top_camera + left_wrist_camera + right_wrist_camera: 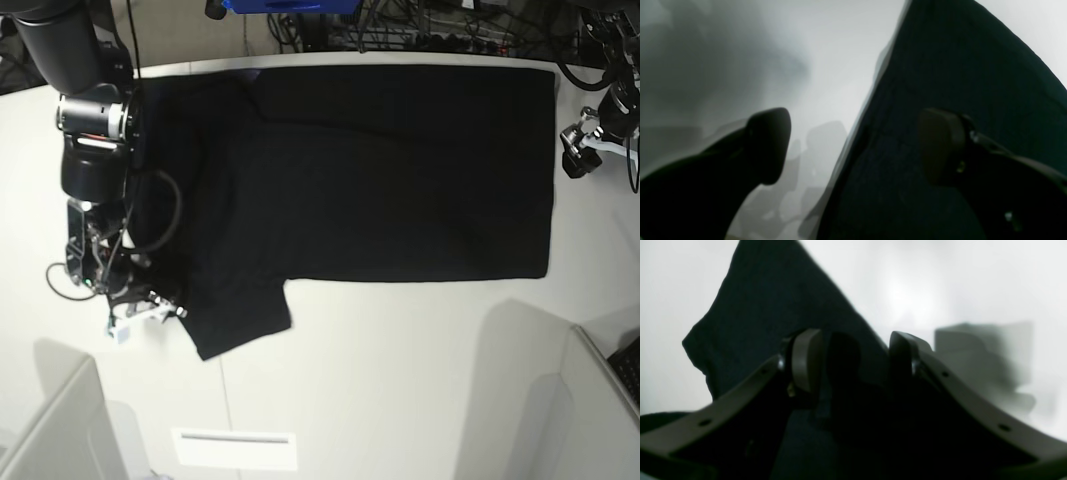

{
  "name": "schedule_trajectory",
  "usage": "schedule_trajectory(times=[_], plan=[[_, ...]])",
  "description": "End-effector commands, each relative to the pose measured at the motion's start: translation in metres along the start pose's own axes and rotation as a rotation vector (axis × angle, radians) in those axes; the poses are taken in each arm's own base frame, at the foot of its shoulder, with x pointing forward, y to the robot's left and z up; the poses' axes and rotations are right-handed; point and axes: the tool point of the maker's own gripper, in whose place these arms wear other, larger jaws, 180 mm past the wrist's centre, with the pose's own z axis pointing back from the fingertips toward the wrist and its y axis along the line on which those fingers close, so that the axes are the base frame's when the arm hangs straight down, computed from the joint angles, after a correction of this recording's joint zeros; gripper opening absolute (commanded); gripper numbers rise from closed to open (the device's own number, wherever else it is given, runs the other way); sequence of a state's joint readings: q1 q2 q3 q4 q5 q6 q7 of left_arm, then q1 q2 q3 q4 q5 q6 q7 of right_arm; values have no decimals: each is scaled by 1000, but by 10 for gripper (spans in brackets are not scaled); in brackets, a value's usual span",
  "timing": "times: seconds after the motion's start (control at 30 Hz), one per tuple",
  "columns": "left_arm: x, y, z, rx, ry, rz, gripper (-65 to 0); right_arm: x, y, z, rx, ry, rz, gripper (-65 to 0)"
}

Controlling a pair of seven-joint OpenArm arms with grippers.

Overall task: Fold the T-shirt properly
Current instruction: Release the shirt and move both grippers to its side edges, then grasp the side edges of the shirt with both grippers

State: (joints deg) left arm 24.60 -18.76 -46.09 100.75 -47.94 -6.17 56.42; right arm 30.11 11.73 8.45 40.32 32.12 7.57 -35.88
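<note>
The T-shirt [380,170] lies spread flat on the white table [400,380], plain black side up, with one sleeve at the lower left. No print shows. My right gripper [150,300] is at the left edge of that sleeve. In the right wrist view it [855,353] is open, with black cloth [773,306] under and between the fingers. My left gripper [570,160] is just off the shirt's right edge. In the left wrist view it [853,146] is wide open and straddles the cloth edge [957,83], one finger over cloth and one over bare table.
Cables and a blue object [290,5] lie behind the table's far edge. A white strip [233,448] lies near the front edge. Grey panels stand at the front left [50,430] and front right [600,400]. A cable loop [165,215] hangs over the cloth beside my right arm.
</note>
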Motion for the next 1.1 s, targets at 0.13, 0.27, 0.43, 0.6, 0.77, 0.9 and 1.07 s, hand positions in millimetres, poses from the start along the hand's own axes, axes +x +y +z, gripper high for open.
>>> schedule_trajectory(times=[0.13,0.27,0.43,0.6,0.77,0.9,1.07], plan=[[15,0,5,1,-39,-25,-81,5,14,0,23,0,12,-353],[14,1,5,1,-38,-24,-81,6,12,0,17,-2,11,-462],[24,-7,0,-16,-61,-23,-81,10,0,2,-3,-37,5,-650],[44,1,-21,33,-88,8,-81,8,-2,1,-7,-40,4,-650],[84,-9,-55,47,-96,-14,-81,7,-1,1,-6,-39,5,-650],[101,-34,-91,-2,-38,-15,-81,7,1,1,-4,-36,5,-650],[104,-65,-134,-52,73,20,-81,8,2,1,-1,-37,6,-650]])
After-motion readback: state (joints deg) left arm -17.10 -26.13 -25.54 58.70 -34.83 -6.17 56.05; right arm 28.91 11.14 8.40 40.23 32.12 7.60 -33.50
